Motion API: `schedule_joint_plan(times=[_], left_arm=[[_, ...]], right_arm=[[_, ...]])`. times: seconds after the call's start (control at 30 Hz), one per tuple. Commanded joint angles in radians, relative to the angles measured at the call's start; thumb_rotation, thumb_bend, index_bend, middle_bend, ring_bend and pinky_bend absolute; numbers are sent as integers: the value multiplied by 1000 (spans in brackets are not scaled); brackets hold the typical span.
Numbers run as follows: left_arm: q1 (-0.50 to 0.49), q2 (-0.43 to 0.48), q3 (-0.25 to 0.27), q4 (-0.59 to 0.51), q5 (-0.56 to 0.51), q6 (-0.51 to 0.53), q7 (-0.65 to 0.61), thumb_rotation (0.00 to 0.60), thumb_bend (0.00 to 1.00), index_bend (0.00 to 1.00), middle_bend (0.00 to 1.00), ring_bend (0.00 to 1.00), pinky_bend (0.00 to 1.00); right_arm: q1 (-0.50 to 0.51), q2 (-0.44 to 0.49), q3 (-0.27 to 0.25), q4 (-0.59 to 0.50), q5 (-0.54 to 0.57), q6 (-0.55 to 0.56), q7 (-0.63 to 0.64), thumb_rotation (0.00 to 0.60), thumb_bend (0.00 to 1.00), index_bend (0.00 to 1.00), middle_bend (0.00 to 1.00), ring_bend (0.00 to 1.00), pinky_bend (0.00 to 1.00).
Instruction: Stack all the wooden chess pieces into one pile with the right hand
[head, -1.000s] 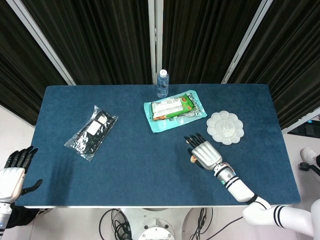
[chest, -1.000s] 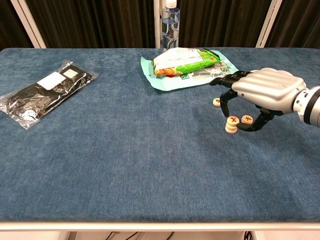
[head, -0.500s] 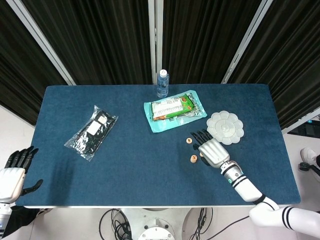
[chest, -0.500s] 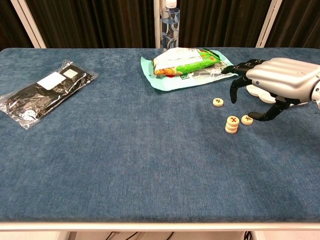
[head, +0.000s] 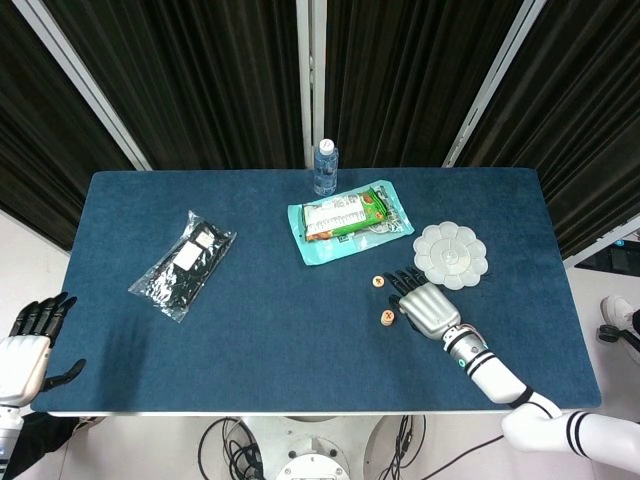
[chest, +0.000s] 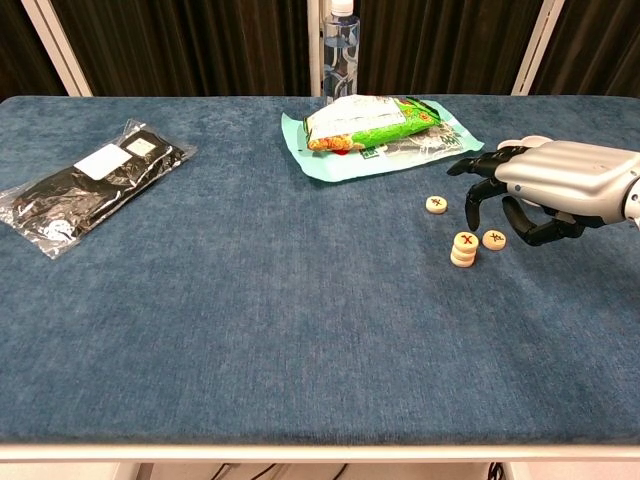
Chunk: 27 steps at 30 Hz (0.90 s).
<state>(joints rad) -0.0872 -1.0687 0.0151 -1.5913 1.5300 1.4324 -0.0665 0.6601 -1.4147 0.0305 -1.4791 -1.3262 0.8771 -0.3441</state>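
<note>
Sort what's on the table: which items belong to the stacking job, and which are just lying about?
Job:
small stack of wooden chess pieces
single piece beside the stack
single piece farther back
right hand, holding nothing

Lying about:
green snack bag on a light blue pouch
water bottle
black item in a clear packet
white flower-shaped palette
left hand, off the table

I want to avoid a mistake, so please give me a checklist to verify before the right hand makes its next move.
1. Right hand holds nothing, fingers apart: ok.
2. Small stack stands upright: ok.
3. Loose piece beside the stack, just under the fingers: ok.
4. Second loose piece lies apart, unobstructed: ok.
5. All pieces stacked: not ok.
6. Left hand off the table, away from the work: ok.
</note>
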Motion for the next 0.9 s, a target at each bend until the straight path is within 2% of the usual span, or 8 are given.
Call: schedule_joint_plan(times=[0.03,0.73,0.83,0.9], left_arm=[[0,0,0,1,-1,-1,-1,600,230,47,0,0,0],[-1,-1,0,2,-5,-5,-2,600,230,47,0,0,0],[-1,-1,-1,3,-5,-4,-4,600,230,47,0,0,0],[-2,-1,0,3,-5,-6,-3,600,230,47,0,0,0]], right_arm=[[1,-3,-1,1,2,-3,-1,600,925,372,0,0,0],[-4,-8,3,-3,-2,23,-10,600,920,377,0,0,0],[-10,3,12,-4,3,42,-5,600,848,343,0,0,0],[-15,14,13,0,13,46,-13,600,696,307,0,0,0]])
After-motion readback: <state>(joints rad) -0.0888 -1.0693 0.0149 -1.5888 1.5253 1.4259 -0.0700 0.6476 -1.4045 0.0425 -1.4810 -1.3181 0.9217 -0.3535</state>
